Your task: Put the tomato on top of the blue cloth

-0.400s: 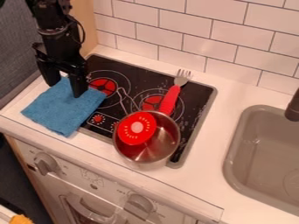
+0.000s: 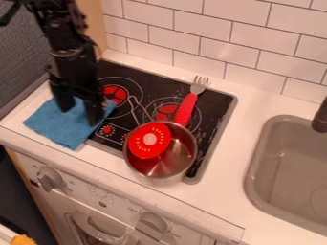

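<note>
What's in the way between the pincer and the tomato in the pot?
The pot's wall nearest the blue cloth stands between the pincer and the tomato; nothing visible covers the tomato from above.

From here I can see the black arm coming in at the upper left, hanging steeply and leaning slightly toward the view's right lower down. At its end the gripper points downward, its two fingers spread, a clear gap between them, the right-hand one lower in view.
</note>
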### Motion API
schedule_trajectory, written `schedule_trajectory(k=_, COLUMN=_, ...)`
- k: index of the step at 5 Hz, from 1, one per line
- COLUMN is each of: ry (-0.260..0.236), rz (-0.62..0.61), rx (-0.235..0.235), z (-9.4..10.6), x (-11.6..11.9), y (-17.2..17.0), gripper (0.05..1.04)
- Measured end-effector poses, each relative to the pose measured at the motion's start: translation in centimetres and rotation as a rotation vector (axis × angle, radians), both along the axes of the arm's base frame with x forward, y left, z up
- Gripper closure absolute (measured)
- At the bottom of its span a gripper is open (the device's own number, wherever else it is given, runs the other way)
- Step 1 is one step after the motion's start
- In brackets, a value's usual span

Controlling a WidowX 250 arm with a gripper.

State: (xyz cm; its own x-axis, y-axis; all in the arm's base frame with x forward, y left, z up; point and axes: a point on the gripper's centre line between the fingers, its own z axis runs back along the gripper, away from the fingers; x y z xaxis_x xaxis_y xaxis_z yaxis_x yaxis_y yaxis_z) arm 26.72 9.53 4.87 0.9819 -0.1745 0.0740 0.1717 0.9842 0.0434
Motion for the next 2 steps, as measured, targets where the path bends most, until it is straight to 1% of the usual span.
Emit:
schedule_trajectory(k=1, ry=-0.051, rz=-0.129, rx=0.005, z=1.7, x=-1.1, y=-3.7, gripper=0.084)
schedule_trajectory(k=2, ry=-0.118, rz=-0.274, rx=-0.008, z=3.7, x=-2.8, y=-7.9, gripper=0.084)
